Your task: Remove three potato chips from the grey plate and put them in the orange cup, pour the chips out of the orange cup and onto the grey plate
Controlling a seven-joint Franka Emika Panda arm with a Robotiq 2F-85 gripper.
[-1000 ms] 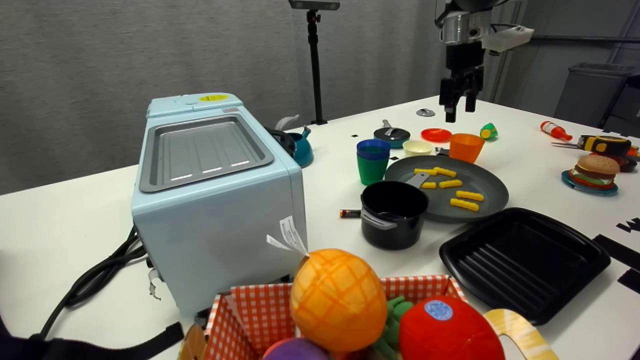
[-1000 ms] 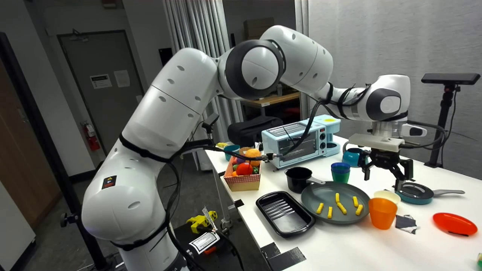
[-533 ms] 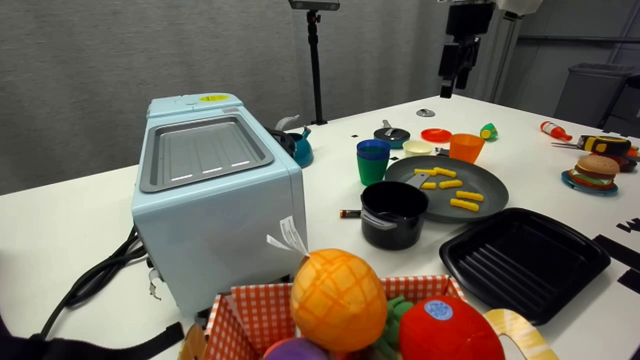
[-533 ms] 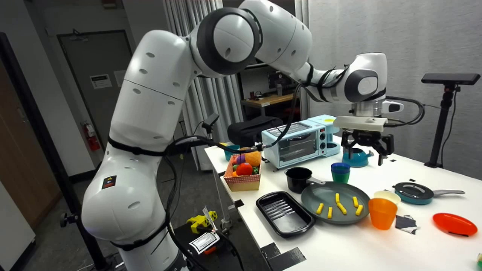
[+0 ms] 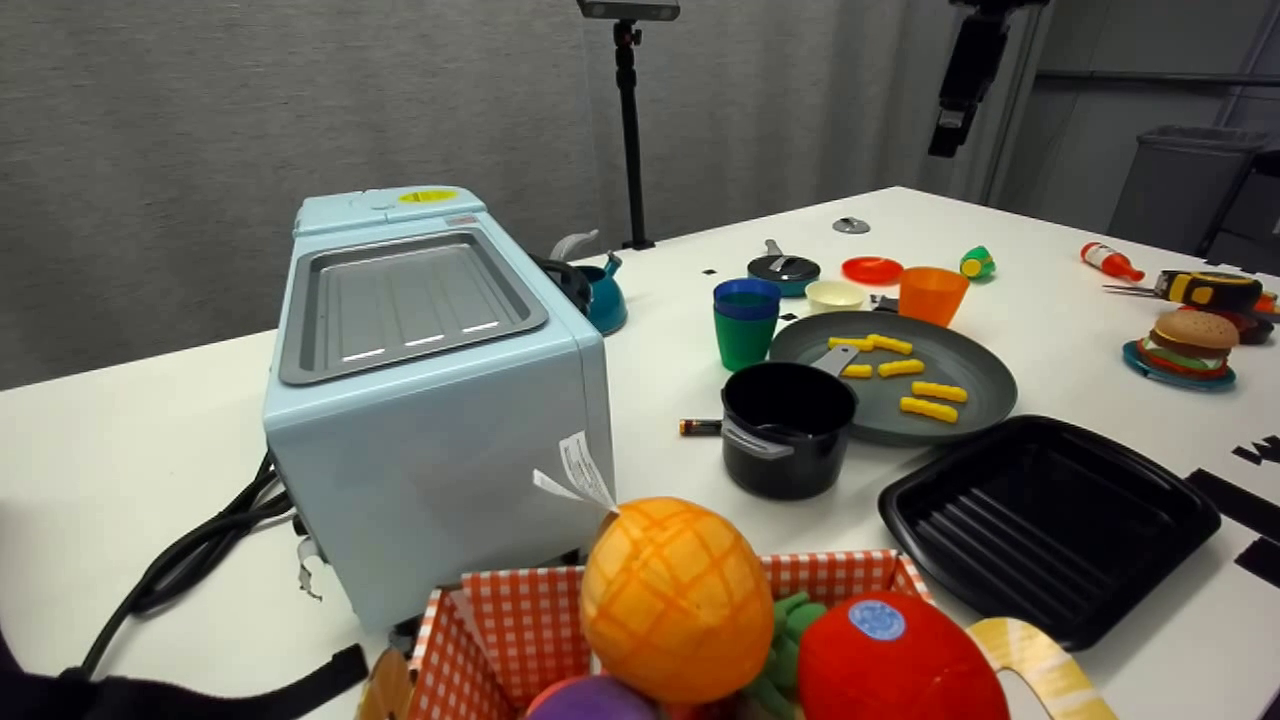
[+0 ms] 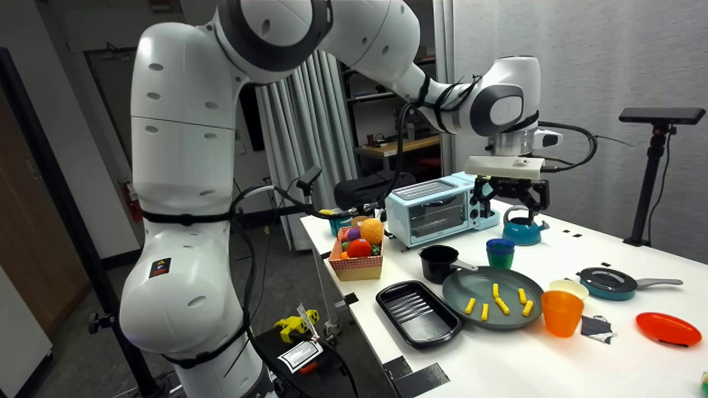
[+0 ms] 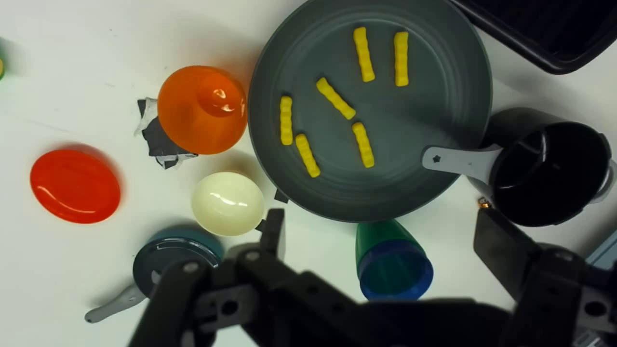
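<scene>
Over the last second the white jointed robot arm (image 6: 276,22) lifts and draws back toward its base; in both exterior views the jaws finish higher above the flat white counter (image 6: 498,365). Jaws spread wide, nothing pinched.

Unchanged below: six strip-shaped yellow potato chips (image 7: 336,98) on the round shallow dark grey plate (image 7: 390,115). The tapered bright orange plastic cup (image 7: 202,111) stands upright just beside the plate, touching or not unclear. No chip shows inside it.

Reading: only the arm moves, so the task gains nothing visible here. The layout fits either a transfer not begun or chips poured back; cannot settle which. If picking remains, it calls for a descent over the plate, wary of the round black pot (image 7: 549,173), whose flat grey handle (image 7: 462,161) reaches over the rim.
</scene>
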